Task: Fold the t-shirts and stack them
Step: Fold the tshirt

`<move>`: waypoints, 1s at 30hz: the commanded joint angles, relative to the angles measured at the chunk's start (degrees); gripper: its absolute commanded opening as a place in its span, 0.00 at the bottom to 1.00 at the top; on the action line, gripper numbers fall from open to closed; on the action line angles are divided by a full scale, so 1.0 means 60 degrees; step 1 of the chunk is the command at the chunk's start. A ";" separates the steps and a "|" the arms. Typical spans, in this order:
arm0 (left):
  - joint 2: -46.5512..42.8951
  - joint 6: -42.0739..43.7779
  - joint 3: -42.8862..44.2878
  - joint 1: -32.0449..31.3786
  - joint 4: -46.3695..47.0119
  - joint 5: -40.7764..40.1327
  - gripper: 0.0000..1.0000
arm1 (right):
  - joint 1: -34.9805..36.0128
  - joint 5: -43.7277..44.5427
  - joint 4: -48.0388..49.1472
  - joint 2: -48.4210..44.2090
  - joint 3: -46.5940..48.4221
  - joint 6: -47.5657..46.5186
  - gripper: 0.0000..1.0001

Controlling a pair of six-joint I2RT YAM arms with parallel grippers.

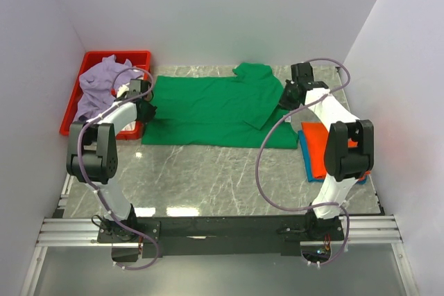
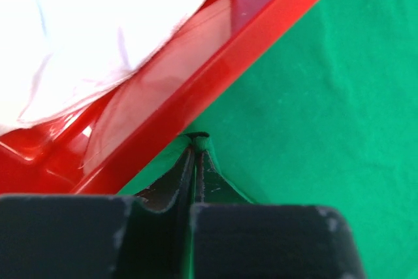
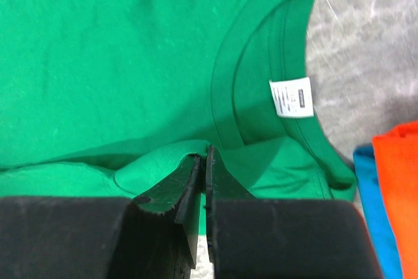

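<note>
The left jaws are clenched on a small raised pinch of the green t-shirt (image 1: 208, 112), right against the outer wall of the red tray (image 1: 118, 54). The right jaws are likewise closed on a fold of the same cloth, just below the collar, with the neck label (image 3: 291, 97) a little above and right of their tips.

In the overhead view the shirt lies flat on the counter (image 1: 208, 178), its long axis running left to right across the middle of the frame: hem end at the left by the tray, neck end at the right. So each arm holds the end nearest it and the whole garment spans between the two grips. Any lift or fold likely has to be made by both together, with the left pinch kept clear of the tray wall.

A lavender t-shirt (image 1: 97, 84) is heaped in the tray at upper left. At right, an orange t-shirt (image 1: 316, 147) sits folded on a blue t-shirt (image 1: 303, 149).
</note>
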 commanded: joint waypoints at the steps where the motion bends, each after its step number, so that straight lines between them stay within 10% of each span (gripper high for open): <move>1: -0.0014 0.0441 0.0438 0.0075 0.0376 0.0293 0.07 | -0.0095 0.0077 0.0075 0.0312 0.0581 0.0000 0.01; 8: -0.0890 0.0690 -0.0116 0.0090 0.0770 0.0732 0.44 | -0.0081 -0.0011 -0.0482 0.0591 0.1299 -0.0117 0.54; 30: -0.3368 0.0017 -0.3559 -0.0233 0.2220 0.2037 0.37 | 0.1428 -0.0479 0.1802 0.0077 -0.1909 0.1215 0.52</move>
